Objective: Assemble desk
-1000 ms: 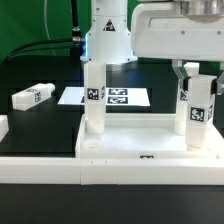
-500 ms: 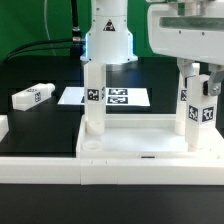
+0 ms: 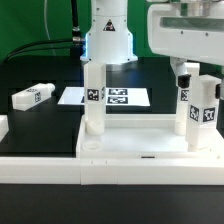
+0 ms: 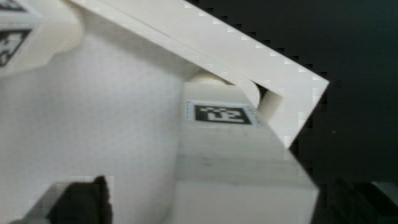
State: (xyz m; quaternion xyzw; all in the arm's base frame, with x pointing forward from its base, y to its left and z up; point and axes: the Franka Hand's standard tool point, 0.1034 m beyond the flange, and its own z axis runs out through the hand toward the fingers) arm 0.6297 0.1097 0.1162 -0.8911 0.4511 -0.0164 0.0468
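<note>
bare tabletop between three standing legs, loose leg well aside

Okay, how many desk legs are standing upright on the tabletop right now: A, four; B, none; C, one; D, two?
D: one leg at the exterior view's left and another leg at its right stand upright on the tabletop; a fourth leg lies loose beside it.

1. One tabletop.
2. Four legs showing: left upright leg, two right upright legs, lying leg.
3. One marker board.
4. One arm.
5. At least one rail, along the front; any more cannot be told.
</note>
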